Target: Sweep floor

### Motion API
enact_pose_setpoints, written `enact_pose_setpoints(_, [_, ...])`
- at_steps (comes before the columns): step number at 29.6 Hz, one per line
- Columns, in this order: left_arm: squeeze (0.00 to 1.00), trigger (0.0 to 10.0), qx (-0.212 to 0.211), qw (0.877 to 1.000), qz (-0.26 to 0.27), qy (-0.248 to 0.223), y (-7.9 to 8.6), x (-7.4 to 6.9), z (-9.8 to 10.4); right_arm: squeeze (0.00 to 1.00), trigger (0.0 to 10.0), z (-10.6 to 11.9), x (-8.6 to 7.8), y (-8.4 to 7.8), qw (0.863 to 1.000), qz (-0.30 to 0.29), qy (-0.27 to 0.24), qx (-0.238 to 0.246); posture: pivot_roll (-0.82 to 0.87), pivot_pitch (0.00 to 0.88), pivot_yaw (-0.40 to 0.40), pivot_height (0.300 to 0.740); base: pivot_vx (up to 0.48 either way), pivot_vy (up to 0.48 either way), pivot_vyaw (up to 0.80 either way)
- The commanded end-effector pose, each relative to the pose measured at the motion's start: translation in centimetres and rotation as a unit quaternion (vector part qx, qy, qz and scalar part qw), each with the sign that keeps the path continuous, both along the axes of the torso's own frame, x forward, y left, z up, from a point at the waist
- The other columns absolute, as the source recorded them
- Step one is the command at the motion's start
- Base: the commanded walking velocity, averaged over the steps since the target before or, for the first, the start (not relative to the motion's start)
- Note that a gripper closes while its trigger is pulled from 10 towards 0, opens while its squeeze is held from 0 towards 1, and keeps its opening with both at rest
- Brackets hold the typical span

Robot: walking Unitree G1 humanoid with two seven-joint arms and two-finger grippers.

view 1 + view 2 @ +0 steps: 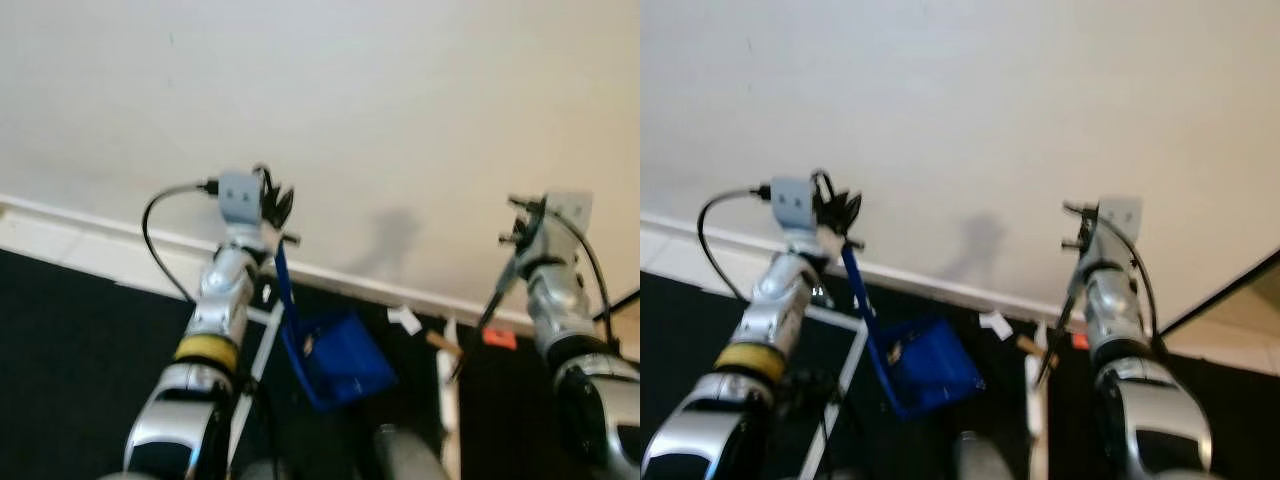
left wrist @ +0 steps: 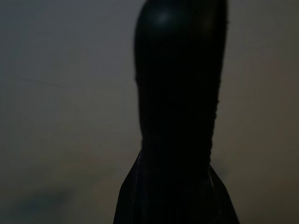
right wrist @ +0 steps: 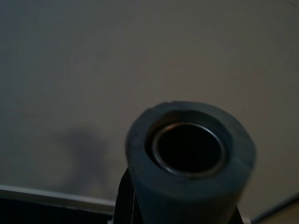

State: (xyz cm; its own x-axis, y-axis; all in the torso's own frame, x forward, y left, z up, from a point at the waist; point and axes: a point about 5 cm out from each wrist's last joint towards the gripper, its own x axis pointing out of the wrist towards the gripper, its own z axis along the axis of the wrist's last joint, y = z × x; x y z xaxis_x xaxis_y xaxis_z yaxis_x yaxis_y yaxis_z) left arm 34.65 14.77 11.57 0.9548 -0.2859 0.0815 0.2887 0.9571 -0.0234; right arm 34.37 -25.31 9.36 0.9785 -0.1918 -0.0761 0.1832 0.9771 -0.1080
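Note:
A blue dustpan point(image 1: 337, 360) hangs just above the dark floor, in front of the white baseboard. Its long blue handle point(image 1: 284, 285) runs up into my left gripper point(image 1: 275, 207), which is shut on the top of it. My right gripper point(image 1: 524, 224) is raised at the right, level with the left one. It is shut on a thin dark broom handle point(image 1: 492, 305) that slants down toward the floor. In the right wrist view the handle's grey hollow end point(image 3: 189, 151) faces the camera. The left wrist view is very dark, with one black upright shape point(image 2: 180, 112).
A plain cream wall point(image 1: 350, 100) stands close ahead, with a white baseboard point(image 1: 90, 245) along the dark floor point(image 1: 70, 340). A white scrap point(image 1: 405, 319), a brown bit point(image 1: 441, 342) and an orange piece point(image 1: 498, 338) lie near the baseboard. A white bar point(image 1: 256, 365) slants beside my left arm.

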Motion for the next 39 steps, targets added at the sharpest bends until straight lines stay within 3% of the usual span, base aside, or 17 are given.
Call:
enact_pose_setpoints(1, [0.00, 10.0, 0.005, 1.000, 0.016, -0.006, 0.6, 0.0, -0.1, 0.00, 10.0, 1.0, 0.4, 0.1, 1.000, 0.012, -0.024, -0.014, 0.10, 0.000, -0.020, 0.740, 0.000, 0.000, 0.00])
enact_pose_setpoints(13, [0.00, 10.0, 0.020, 0.999, 0.050, -0.005, 1.3, 0.1, -0.3, 0.00, 10.0, 0.2, -0.3, 0.5, 0.999, 0.029, -0.031, -0.014, 0.08, 0.000, -0.009, 0.740, 0.000, 0.000, 0.00])
enact_pose_setpoints(19, [0.00, 10.0, 0.031, 0.998, 0.055, 0.000, 1.1, 0.3, -0.4, 0.00, 10.0, 0.0, -0.3, 1.2, 0.998, 0.056, -0.029, -0.028, 0.08, 0.000, -0.004, 0.740, 0.000, 0.000, 0.00])
enact_pose_setpoints(31, [0.00, 10.0, 0.051, 0.994, 0.094, 0.011, 2.2, 0.6, -0.7, 0.00, 10.0, 0.9, 0.0, 2.7, 0.990, 0.114, -0.058, -0.053, 0.08, 0.000, -0.013, 0.740, 0.000, 0.000, 0.00])
enact_pose_setpoints(39, [0.00, 10.0, 0.055, 0.995, 0.078, 0.013, 1.7, 1.0, -0.6, 0.00, 10.0, 0.9, 0.0, 3.0, 0.987, 0.132, -0.056, -0.067, 0.07, 0.000, -0.021, 0.740, 0.000, 0.000, 0.00])
